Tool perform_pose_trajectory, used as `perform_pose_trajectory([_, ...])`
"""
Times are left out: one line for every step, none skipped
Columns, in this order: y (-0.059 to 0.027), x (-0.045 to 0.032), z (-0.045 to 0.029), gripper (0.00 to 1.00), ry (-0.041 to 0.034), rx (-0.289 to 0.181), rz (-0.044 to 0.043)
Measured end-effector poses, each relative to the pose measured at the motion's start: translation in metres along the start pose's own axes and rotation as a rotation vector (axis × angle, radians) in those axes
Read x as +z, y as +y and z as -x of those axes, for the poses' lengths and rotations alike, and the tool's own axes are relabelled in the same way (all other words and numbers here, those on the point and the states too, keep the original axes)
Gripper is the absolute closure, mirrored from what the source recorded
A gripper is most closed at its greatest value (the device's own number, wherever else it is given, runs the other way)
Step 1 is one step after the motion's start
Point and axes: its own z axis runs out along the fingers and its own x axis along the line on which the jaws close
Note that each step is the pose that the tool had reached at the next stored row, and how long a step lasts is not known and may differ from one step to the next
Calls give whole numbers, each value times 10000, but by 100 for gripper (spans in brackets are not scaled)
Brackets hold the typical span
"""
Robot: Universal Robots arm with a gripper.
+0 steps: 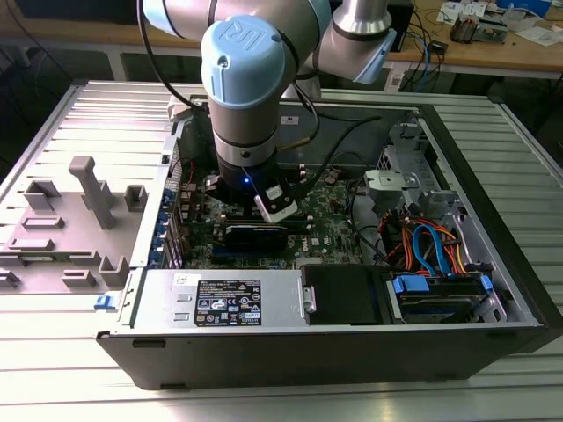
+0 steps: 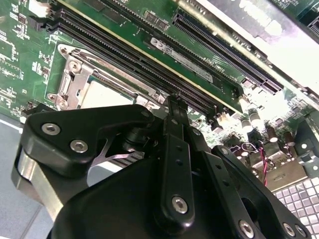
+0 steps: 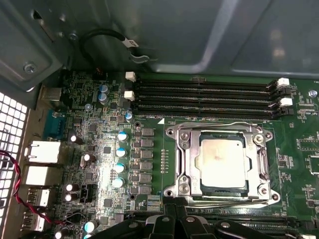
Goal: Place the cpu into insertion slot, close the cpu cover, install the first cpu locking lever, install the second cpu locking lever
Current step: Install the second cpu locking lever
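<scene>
In the first wrist view the cpu (image 3: 222, 162), a dull silver square, lies flat in the insertion slot (image 3: 172, 191) on the green motherboard. The cpu cover (image 3: 185, 159), a silvery frame, lies down around it. One thin wire lever (image 3: 214, 124) runs along the socket edge beside the memory slots. A second lever (image 3: 224, 200) runs along the opposite edge. My gripper (image 3: 175, 215) is shut with nothing in it, its tips just off that second edge. The second wrist view has the gripper (image 2: 172, 102) over the socket, hiding part of the cpu (image 2: 102, 94). The arm (image 1: 244, 88) reaches down into the open computer case.
Long black memory slots (image 3: 204, 94) lie beyond the socket, with capacitors (image 3: 119, 149) and rear ports (image 3: 42, 152) to one side. The case holds a power supply (image 1: 224, 299) and a drive bay with coloured cables (image 1: 431, 246). A grey fixture (image 1: 79, 220) stands at the exterior view's left.
</scene>
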Motion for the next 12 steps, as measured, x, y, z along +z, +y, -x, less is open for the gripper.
perform_pose_trajectory([0,1,-1,89,1,0,5])
perform_pose_trajectory([0,4,-3,89,1,0,12])
perform_pose_trajectory([2,12,-7,89,0,0,25])
perform_pose_trajectory([4,17,-14,89,-1,1,35])
perform_pose_trajectory([4,20,-19,89,0,1,47])
perform_pose_trajectory([6,24,-24,89,-1,1,70])
perform_pose_trajectory([6,27,-25,89,-2,-1,86])
perform_pose_trajectory([7,30,-26,89,-3,-1,101])
perform_pose_trajectory([7,32,-27,89,-3,-1,113])
perform_pose_trajectory([10,39,-28,89,-3,1,141])
perform_pose_trajectory([11,42,-28,89,-4,1,152])
perform_pose_trajectory([12,46,-28,89,-5,2,163])
